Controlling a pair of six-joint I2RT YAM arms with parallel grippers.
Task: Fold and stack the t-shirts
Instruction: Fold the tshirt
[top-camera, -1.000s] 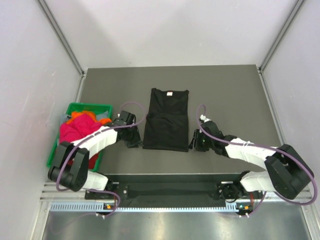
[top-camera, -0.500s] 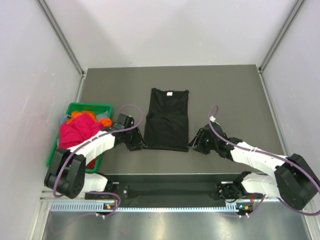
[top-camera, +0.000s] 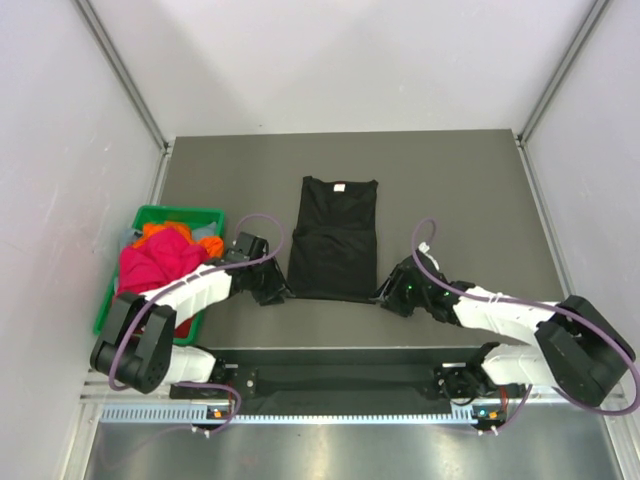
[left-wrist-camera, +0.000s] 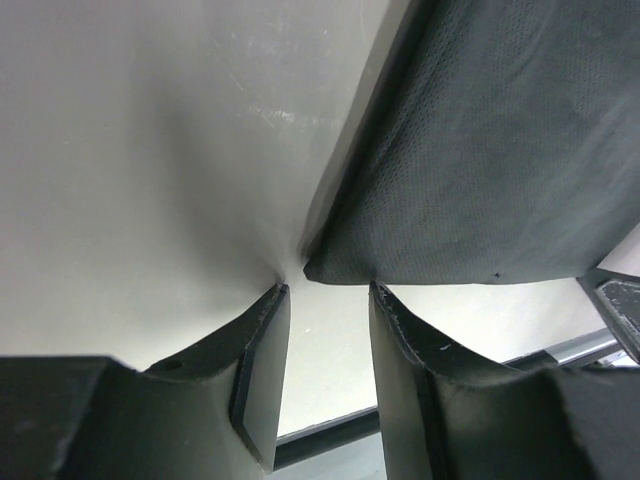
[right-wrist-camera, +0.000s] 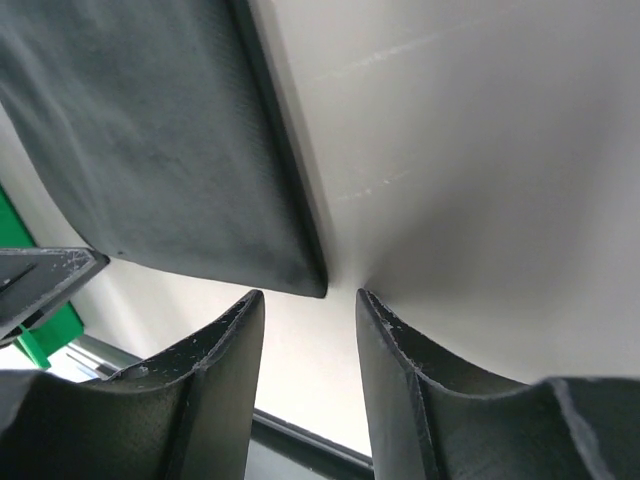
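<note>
**Both end effectors open at the lower corners of the black t-shirt**

Top view: The black t-shirt (top-camera: 333, 240) lies flat in the middle of the tabletop (top-camera: 460, 190), with the neck label at the far side and the hem toward the arms. It looks already folded narrow, with the sleeves turned in. The left end effector (top-camera: 272, 290) is at the lower left corner of the hem and the right end effector (top-camera: 390, 295) is at the lower right corner. At the left edge stands a green bin (top-camera: 150, 213) with a pile of coloured t-shirts (top-camera: 155, 258) inside, red, magenta and orange. The bin is near the left arm, but it is apart from the black t-shirt, and I see nothing between the hem and the neck that blocks a fold.

Left wrist view: The left end effector (left-wrist-camera: 327, 295) has its jaws moderately apart and holds nothing. The corner of the black t-shirt (left-wrist-camera: 480, 180) is just in front of the gap, flat on the tabletop.

Right wrist view: The right end effector (right-wrist-camera: 310, 298) is also moderately open and empty, with the other hem corner just ahead. A small part of the green bin (right-wrist-camera: 45, 335) shows at the left.

I judge the cloth light, soft and limp, so it will sag and slide between two grip points. The hem corners, several layers thick, are the good place to pinch, low against the tabletop.
</note>
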